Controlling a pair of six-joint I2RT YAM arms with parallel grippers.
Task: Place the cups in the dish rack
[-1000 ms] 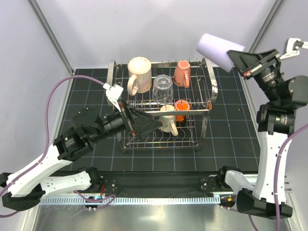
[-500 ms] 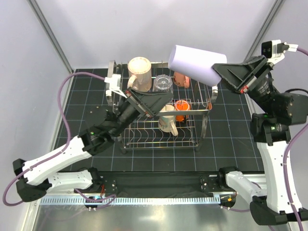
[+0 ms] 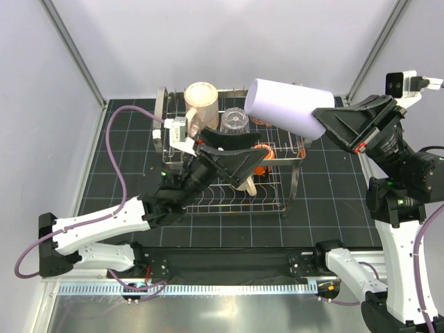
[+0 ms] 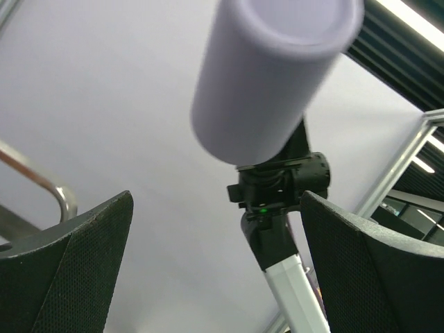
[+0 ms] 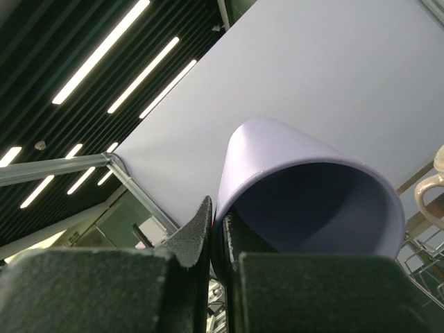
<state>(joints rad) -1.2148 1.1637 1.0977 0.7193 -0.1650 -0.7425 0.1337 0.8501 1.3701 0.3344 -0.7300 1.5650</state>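
Note:
My right gripper (image 3: 320, 130) is shut on the rim wall of the lavender tumbler (image 3: 283, 107), holding it on its side above the dish rack (image 3: 165, 119), base pointing left. In the right wrist view the fingers (image 5: 198, 232) pinch the tumbler (image 5: 312, 201). My left gripper (image 3: 251, 154) is open and empty, raised over the rack and pointing up at the tumbler (image 4: 270, 76). On the top tier are the beige-pink mug (image 3: 200, 104) and the clear glass tumbler (image 3: 234, 120); the salmon-pink mug is hidden behind the lavender tumbler. The orange cup (image 3: 263, 151) and cream mug (image 3: 247, 184) sit lower, partly hidden.
The rack stands on a black gridded mat (image 3: 326, 201) between grey walls. The left arm (image 3: 125, 218) reaches diagonally across the rack's front left. A chrome loop of the rack (image 4: 48, 186) shows beside the left finger. A mug handle (image 5: 429, 186) shows at the right wrist view's edge.
The right gripper has carried the lavender tumbler left and up, over the rack. The left arm has swung up and rightward, its open gripper now under the tumbler.

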